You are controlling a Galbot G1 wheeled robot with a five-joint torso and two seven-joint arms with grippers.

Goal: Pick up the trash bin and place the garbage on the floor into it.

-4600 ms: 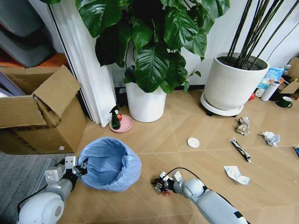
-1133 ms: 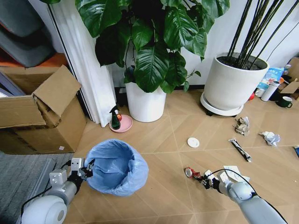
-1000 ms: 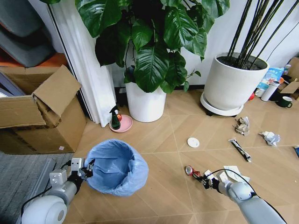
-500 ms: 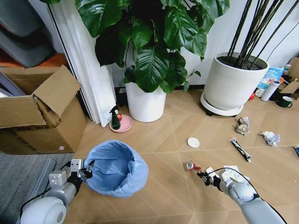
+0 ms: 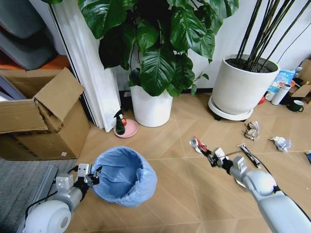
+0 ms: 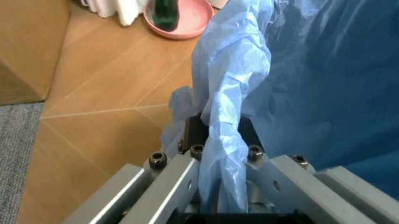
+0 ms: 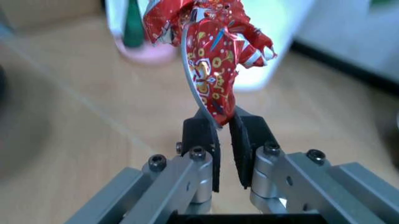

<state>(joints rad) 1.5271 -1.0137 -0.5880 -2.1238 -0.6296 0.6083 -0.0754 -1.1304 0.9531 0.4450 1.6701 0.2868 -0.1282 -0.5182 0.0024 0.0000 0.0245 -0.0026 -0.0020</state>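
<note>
The trash bin (image 5: 125, 174), lined with a crinkly light-blue bag, stands on the floor (image 5: 175, 204) at the lower left. My left gripper (image 5: 92, 176) is shut on the bag's folded rim (image 6: 224, 140) at the bin's left side. My right gripper (image 5: 208, 156) is raised above the floor to the right of the bin, shut on a crushed red can (image 5: 197, 143) that sticks up from its fingers (image 7: 203, 140). More garbage lies at the right: a crumpled brownish wad (image 5: 251, 130), a white paper wad (image 5: 281, 142) and a striped wrapper (image 5: 247, 150).
A white plant pot (image 5: 151, 107) with big leaves stands behind the bin, a larger white pot (image 5: 240, 90) at the back right. A pink dish with a green spray bottle (image 5: 120, 124) sits by the curtain. A cardboard box (image 5: 43, 119) is at the left. Mugs and bottles (image 5: 286, 97) stand far right.
My right gripper has lifted the red can off the floor, up and to the right. The bin has shifted slightly right with my left gripper still on its bag.
</note>
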